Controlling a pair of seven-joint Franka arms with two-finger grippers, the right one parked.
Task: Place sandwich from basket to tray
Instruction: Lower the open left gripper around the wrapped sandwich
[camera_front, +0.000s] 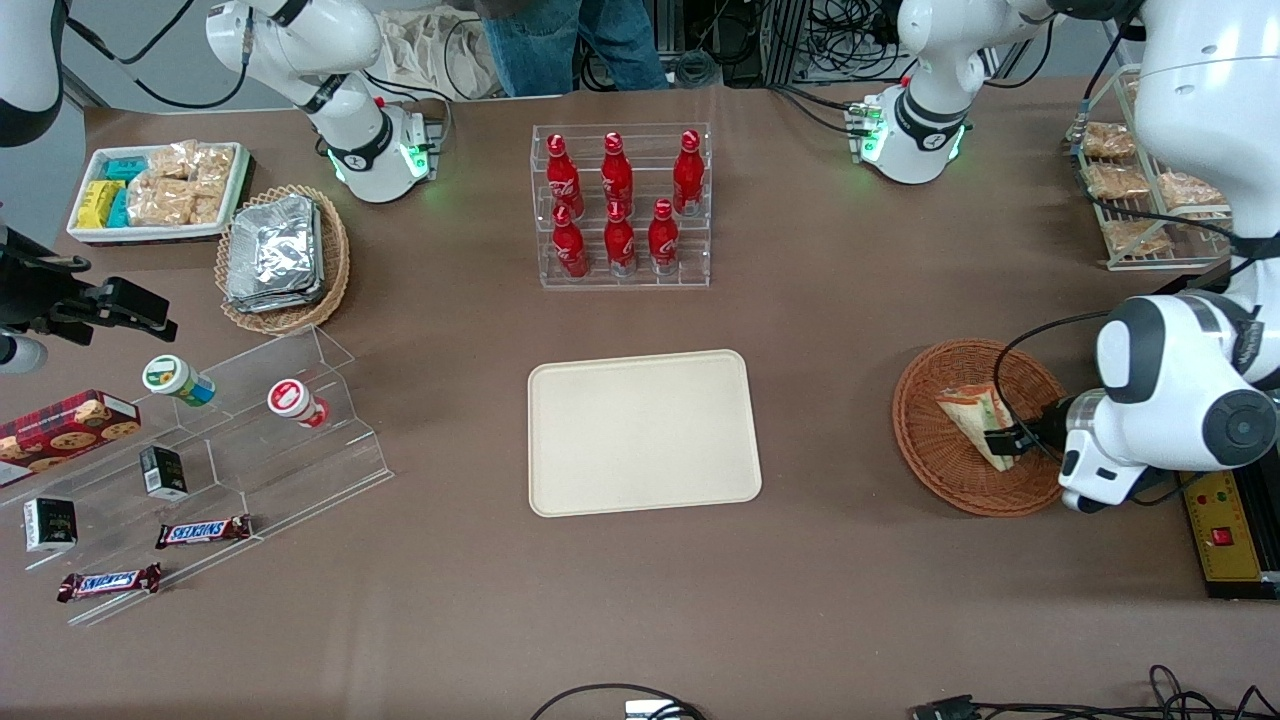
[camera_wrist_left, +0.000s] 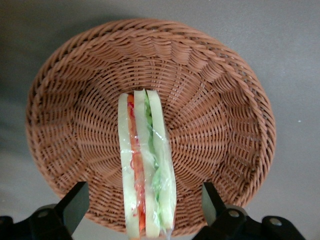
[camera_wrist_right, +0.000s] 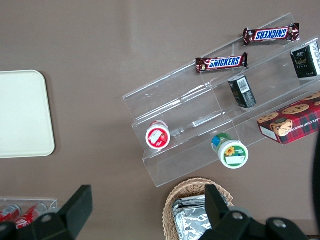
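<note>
Sandwich (camera_front: 975, 418) in basket (camera_front: 930, 450), gripper (camera_wrist_left: 145, 207) above

Open pincer (camera_wrist_left: 142, 210) astride wrapped sandwich (camera_wrist_left: 146, 165) in basket (camera_wrist_left: 215, 110)

even, bright overhead light, soft shadows, mild glare on the tray (camera_front: 643, 432); the wrist views look slightly soft.

"SNICKERS" on 2 choc bars (camera_wrist_right: 221, 62) (camera_wrist_right: 270, 33) on acrylic stand (camera_wrist_right: 200, 120); other labels unreadable; fingers (camera_wrist_left: 75, 205) bare
</note>
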